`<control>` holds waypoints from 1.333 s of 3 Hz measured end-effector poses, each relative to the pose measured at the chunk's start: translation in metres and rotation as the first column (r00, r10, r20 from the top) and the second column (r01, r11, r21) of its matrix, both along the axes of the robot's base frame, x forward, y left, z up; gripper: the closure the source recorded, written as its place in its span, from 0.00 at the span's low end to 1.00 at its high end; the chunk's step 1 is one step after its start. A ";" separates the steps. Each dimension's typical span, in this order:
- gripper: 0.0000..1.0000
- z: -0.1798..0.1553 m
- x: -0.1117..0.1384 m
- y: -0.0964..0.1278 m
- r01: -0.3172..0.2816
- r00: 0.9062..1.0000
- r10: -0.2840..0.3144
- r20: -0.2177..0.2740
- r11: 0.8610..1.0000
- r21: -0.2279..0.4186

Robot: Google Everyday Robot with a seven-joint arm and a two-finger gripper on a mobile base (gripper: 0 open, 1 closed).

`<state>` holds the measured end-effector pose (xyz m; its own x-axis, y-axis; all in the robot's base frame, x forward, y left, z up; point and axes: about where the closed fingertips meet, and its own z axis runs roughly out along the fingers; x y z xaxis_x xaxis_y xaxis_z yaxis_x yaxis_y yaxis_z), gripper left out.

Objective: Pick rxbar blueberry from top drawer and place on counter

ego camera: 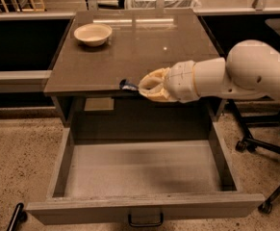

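My gripper (146, 86) is shut on the rxbar blueberry (128, 85), whose dark blue end with a white patch sticks out to the left of the cream fingers (151, 83). The bar is held at the height of the counter's front edge, above the open top drawer (144, 168). The drawer is pulled fully out, with a bare pale grey floor and a dark pull handle (145, 221) on its front. The counter (139, 47) is a glossy brown-grey top just behind the gripper. Part of the bar is hidden inside the gripper.
A cream bowl (93, 33) sits at the counter's back left. Pale shelf rails (17, 76) run to the left and right of the cabinet. Chair legs with castors (255, 143) stand on the speckled floor at the right. A wire basket (163, 1) is behind the counter.
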<state>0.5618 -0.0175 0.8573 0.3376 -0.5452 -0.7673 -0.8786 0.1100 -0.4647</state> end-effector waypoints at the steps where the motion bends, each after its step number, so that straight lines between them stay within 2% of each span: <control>1: 1.00 0.038 0.008 -0.003 -0.040 0.997 0.042 0.058 0.999 -0.031; 2: 1.00 0.062 0.030 -0.004 -0.030 0.995 0.037 0.090 0.997 -0.075; 3: 1.00 0.066 0.062 -0.008 0.018 0.995 -0.011 0.094 0.996 -0.082; 4: 1.00 0.064 0.093 -0.009 0.079 0.991 -0.068 0.114 0.992 -0.096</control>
<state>0.6550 -0.0263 0.9212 0.3729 -0.6440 -0.6680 -0.8127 0.1207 -0.5701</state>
